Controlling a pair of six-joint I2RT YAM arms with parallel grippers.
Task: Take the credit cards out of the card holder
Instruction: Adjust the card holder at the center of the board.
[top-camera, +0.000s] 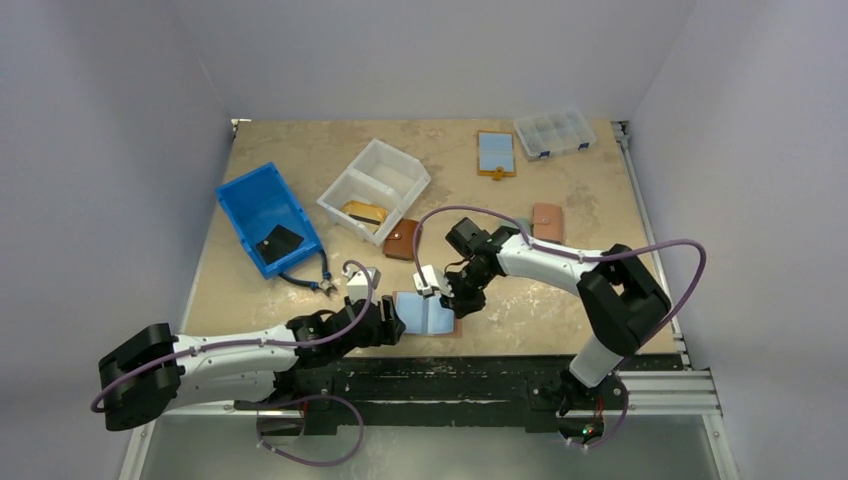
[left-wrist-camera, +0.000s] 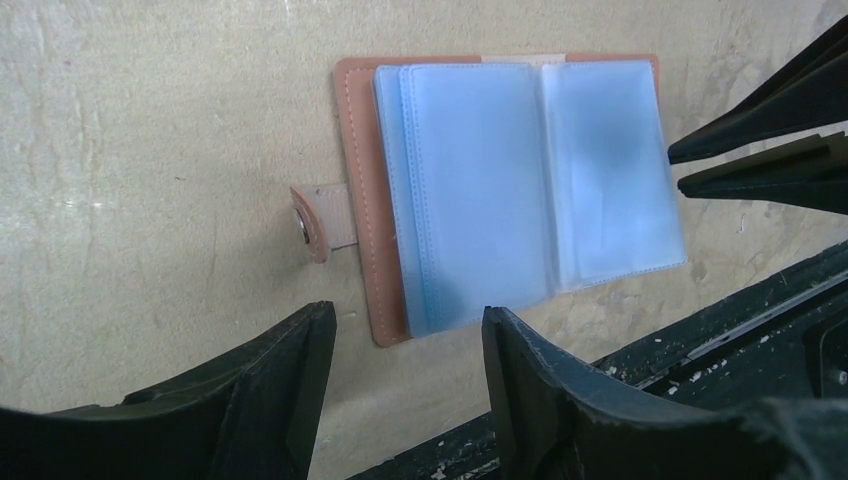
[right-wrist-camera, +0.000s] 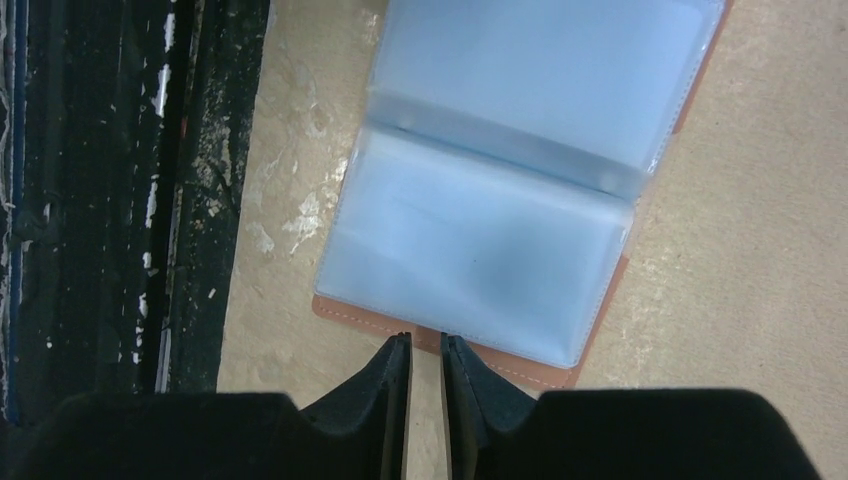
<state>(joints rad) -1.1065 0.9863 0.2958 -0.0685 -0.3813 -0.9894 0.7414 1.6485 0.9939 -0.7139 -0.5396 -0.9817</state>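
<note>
Card holder (right-wrist-camera: 500, 250) open flat on table (right-wrist-camera: 760, 300); right claw (right-wrist-camera: 421, 348) nearly closed, tips at its brown edge.

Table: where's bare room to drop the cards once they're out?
Free: front right, between the open card holder and the table's right edge, though the right arm hangs over it; far left corner behind the blue bin and white bin. Crowded: around those bins, the brown wallet and pliers.

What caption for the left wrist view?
Open card holder flat on table, light-blue sleeves showing; open left hand near its strap side, right hand by the opposite edge.
</note>
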